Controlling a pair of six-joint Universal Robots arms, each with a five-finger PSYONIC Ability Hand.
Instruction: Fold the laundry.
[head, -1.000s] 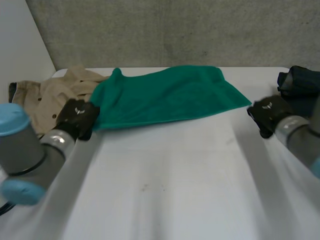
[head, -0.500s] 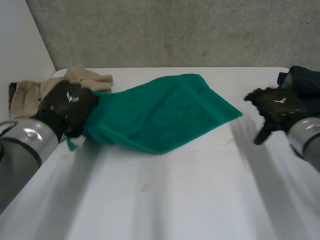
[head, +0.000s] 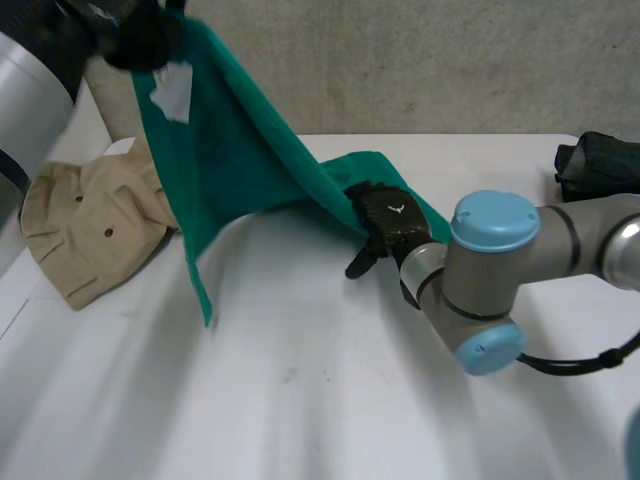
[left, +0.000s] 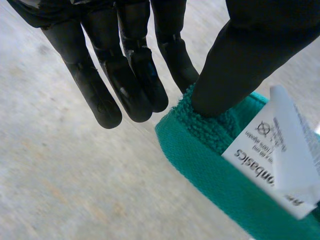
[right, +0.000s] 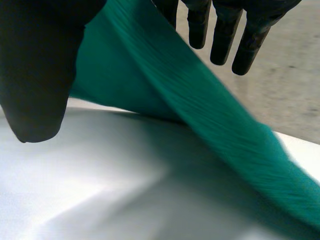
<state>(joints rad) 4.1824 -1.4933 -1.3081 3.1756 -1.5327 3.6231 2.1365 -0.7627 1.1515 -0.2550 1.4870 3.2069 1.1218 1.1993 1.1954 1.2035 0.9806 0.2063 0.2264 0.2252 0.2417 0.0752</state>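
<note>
Black right hand (right: 37, 65): fingers (right: 223, 37) straight and spread, thumb held wide apart. A green terry cloth (right: 165, 87) runs taut and slanted through the gap between thumb and fingers, fingertips poking past the cloth's upper edge. Can't tell if they touch it. White table (right: 100, 195) below the cloth, grey concrete wall (right: 295, 75) beyond it.

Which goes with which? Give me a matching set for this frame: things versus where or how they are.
1 green towel
2 beige garment
3 dark cloth
4 left hand

A raised high, pinching a towel corner by its label
B lying on the table, at the robot's left
C at the table's far right edge
D hanging from a raised hand down to the table

Pairs: 1-D, 2-B, 3-C, 4-A
</note>
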